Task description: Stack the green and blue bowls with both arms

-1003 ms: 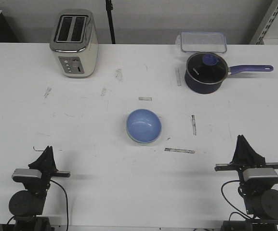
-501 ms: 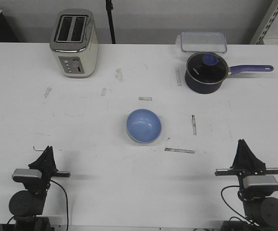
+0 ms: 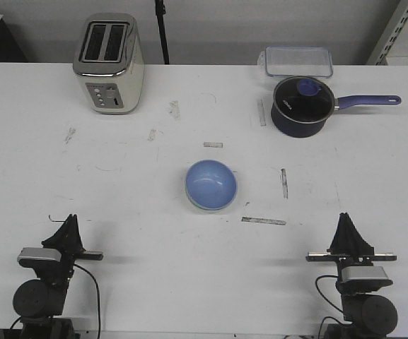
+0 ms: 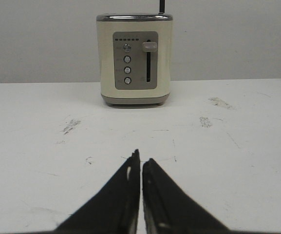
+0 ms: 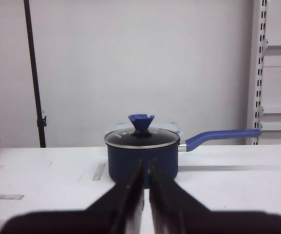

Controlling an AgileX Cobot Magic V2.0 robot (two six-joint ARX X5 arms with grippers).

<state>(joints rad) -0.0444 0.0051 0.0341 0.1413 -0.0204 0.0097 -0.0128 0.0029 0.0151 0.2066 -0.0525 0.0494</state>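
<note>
**A:** Front view: where do the bowls sit?

**B:** A glossy periwinkle-blue round bowl (image 3: pixel 211 184) rests mid-table on the scuffed white tabletop (image 3: pixel 119 198), a pale green rim showing beneath its near edge, so the mint-green bowl appears nested under it. The black left pincer gripper (image 3: pixel 69 226) sits at the near left edge, the black right pincer gripper (image 3: pixel 346 224) at the near right; both are well apart from the bowls.

**A:** What stands at the far side?

**B:** A cream and chrome two-slot toaster (image 3: pixel 109 63) far left; a dark navy saucepan with glass lid and purple handle (image 3: pixel 302 106) far right, a clear plastic lidded container (image 3: pixel 298 61) just behind it.

**A:** Left wrist view?

**B:** The left gripper (image 4: pixel 140 163) has its jaws clenched, only a sliver between the tips, holding nothing, pointed toward the toaster (image 4: pixel 134 58).

**A:** Right wrist view?

**B:** The right gripper (image 5: pixel 146 165) is likewise pressed closed and empty, aimed at the saucepan (image 5: pixel 142 156).
</note>
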